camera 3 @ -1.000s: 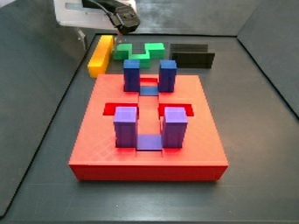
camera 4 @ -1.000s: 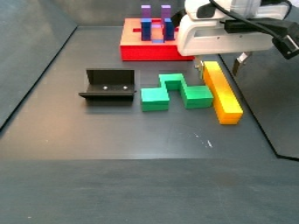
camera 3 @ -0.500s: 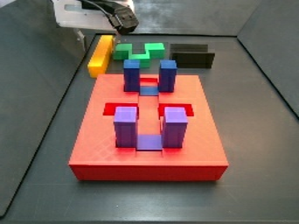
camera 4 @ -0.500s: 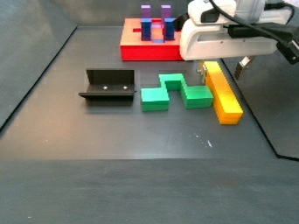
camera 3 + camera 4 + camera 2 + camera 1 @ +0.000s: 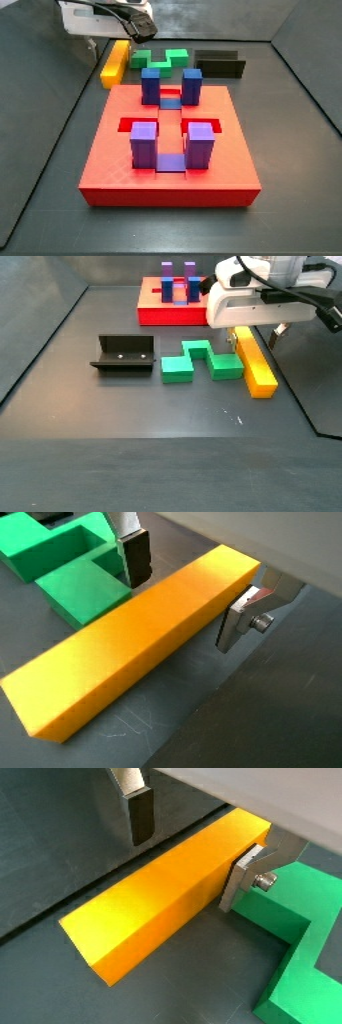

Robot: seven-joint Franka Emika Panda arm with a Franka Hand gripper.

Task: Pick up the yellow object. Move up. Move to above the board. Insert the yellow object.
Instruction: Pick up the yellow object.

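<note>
You see the gripper (image 5: pixel 190 850) open wide around the yellow object (image 5: pixel 163 894), seemingly not touching it, on the dark floor (image 5: pixel 147 416) beside the green block (image 5: pixel 201 360).

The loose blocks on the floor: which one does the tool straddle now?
The yellow object: the tool has a finger on each long side. The green block lies beside it.

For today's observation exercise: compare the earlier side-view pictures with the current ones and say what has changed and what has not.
The gripper has come down a little over the far end of the yellow object. In both wrist views its fingers straddle the bar with gaps on both sides, so nothing is taken hold of yet. The yellow object, the green block, the fixture and the board lie as before.
</note>
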